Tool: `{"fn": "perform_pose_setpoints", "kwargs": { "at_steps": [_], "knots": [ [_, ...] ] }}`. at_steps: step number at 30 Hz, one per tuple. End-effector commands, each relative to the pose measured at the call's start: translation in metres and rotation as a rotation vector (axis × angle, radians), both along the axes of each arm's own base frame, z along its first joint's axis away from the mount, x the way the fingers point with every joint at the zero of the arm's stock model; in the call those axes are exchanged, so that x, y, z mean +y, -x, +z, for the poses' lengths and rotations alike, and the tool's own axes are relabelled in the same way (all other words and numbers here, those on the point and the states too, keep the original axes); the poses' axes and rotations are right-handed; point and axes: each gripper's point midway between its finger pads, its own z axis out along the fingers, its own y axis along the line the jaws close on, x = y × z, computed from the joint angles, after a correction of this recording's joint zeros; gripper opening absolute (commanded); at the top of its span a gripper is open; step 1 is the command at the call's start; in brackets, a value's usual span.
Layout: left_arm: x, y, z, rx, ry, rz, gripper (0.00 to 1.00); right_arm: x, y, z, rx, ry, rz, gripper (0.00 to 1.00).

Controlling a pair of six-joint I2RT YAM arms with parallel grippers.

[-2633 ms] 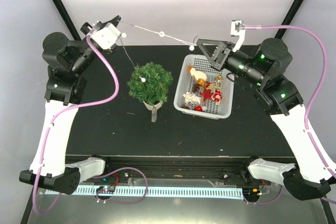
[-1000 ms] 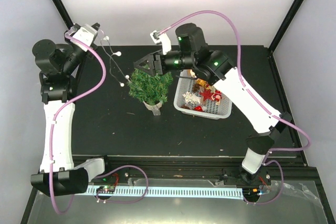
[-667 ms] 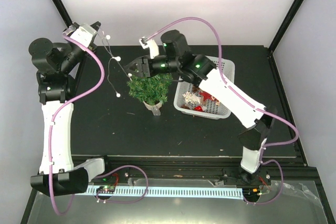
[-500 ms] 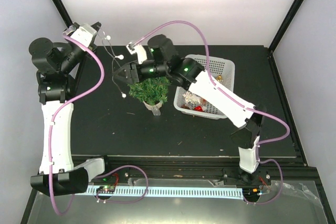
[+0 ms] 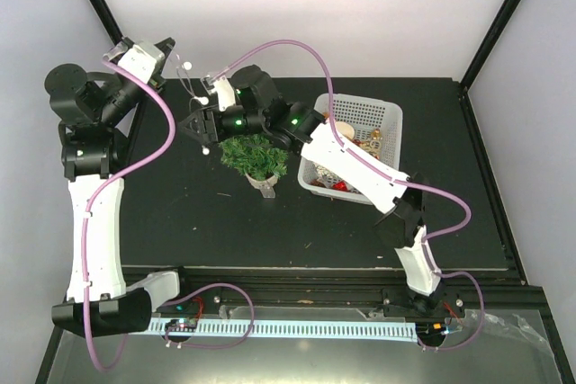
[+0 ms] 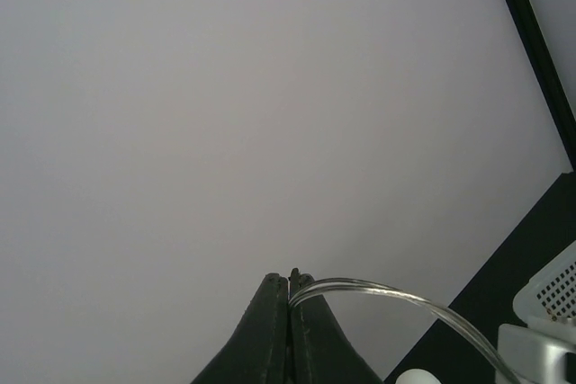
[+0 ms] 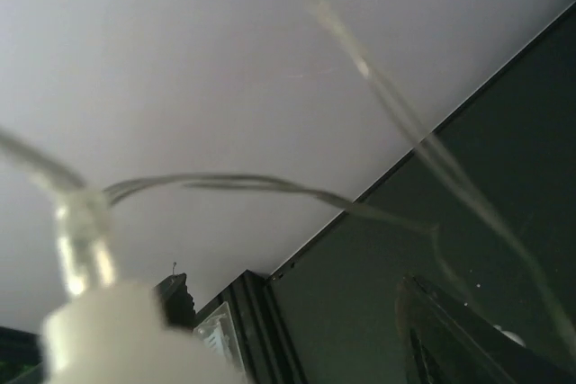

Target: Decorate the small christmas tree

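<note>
A black table (image 5: 180, 213) bears the small christmas tree (image 5: 256, 154) and a white basket (image 5: 364, 112).
</note>
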Motion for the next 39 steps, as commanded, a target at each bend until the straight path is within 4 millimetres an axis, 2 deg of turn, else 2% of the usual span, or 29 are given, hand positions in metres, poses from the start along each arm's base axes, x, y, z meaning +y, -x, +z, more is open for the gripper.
{"fn": "perform_pose_setpoints", "kwargs": {
  "at_steps": [1,6,13,20,24,25,26,27,28,29,32,36,39],
  "knots": [
    [-0.007,0.022,0.021,-0.040,-0.002,-0.031,0.02,0.002,-0.013,0.012,-0.036,-0.026,-0.057,0.63],
    [-0.010,0.026,0.021,-0.034,-0.004,-0.043,0.01,0.003,-0.019,0.000,-0.029,-0.003,-0.078,0.64],
    [-0.016,0.032,0.022,-0.018,0.000,-0.076,0.02,0.015,-0.022,-0.001,-0.011,-0.040,-0.065,0.64],
    [-0.019,0.032,0.025,-0.007,0.029,-0.101,0.02,0.023,-0.022,0.000,0.007,-0.075,-0.041,0.39],
    [-0.016,0.028,0.024,-0.004,0.039,-0.086,0.02,0.020,-0.019,0.004,-0.005,-0.073,-0.036,0.12],
    [-0.015,0.026,0.022,-0.005,0.039,-0.074,0.02,0.017,-0.017,0.003,-0.005,-0.058,-0.038,0.03],
    [-0.014,0.024,0.021,-0.008,0.037,-0.066,0.02,0.013,-0.015,0.004,-0.010,-0.050,-0.038,0.01],
    [-0.011,0.021,0.021,-0.010,0.038,-0.048,0.02,0.007,-0.011,0.010,-0.018,-0.050,-0.035,0.01],
    [-0.008,0.018,0.019,-0.011,0.039,-0.034,0.01,0.003,-0.008,0.005,-0.017,-0.034,-0.034,0.01],
    [-0.007,0.015,0.017,-0.010,0.037,-0.024,0.02,-0.006,-0.003,0.013,-0.030,-0.043,-0.034,0.01],
    [-0.003,0.006,0.011,0.001,0.035,-0.001,0.02,-0.028,0.009,0.022,-0.056,-0.038,-0.043,0.01],
    [0.004,-0.005,0.001,0.023,0.054,0.036,0.01,-0.058,0.023,0.045,-0.113,-0.028,-0.056,0.01],
    [0.005,-0.004,0.000,0.031,0.066,0.035,0.01,-0.083,0.027,0.062,-0.148,-0.013,-0.087,0.01]
  ]
}}
